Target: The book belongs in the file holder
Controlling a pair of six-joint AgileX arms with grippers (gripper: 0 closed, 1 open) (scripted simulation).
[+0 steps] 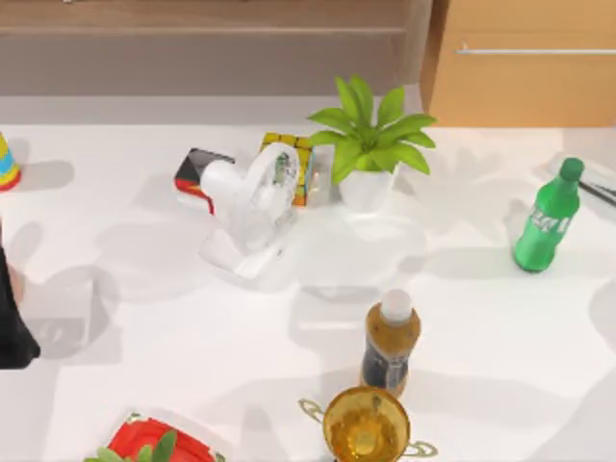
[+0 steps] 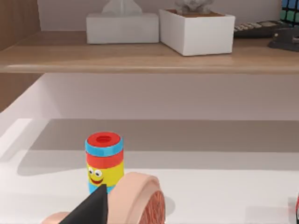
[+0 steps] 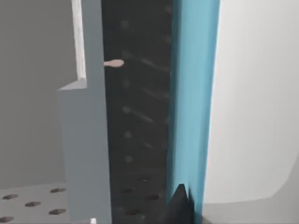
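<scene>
In the right wrist view the light-blue book (image 3: 194, 102) stands on edge, close beside a grey upright wall of the file holder (image 3: 86, 149), whose perforated floor shows below. One dark finger (image 3: 180, 205) of my right gripper (image 3: 189, 211) lies against the book's near end; the other finger is hidden behind the book. In the top view a pale white bulk (image 1: 252, 197) stands left of the plant, and I cannot tell its parts apart. My left gripper (image 1: 12, 332) rests at the table's left edge.
On the table stand a potted plant (image 1: 371, 144), a colour cube (image 1: 300, 159), a green bottle (image 1: 547, 219), a brown bottle (image 1: 390, 342), a gold cup (image 1: 366, 423) and a striped toy (image 2: 104, 161). A pink round object (image 2: 138, 200) lies by the left finger.
</scene>
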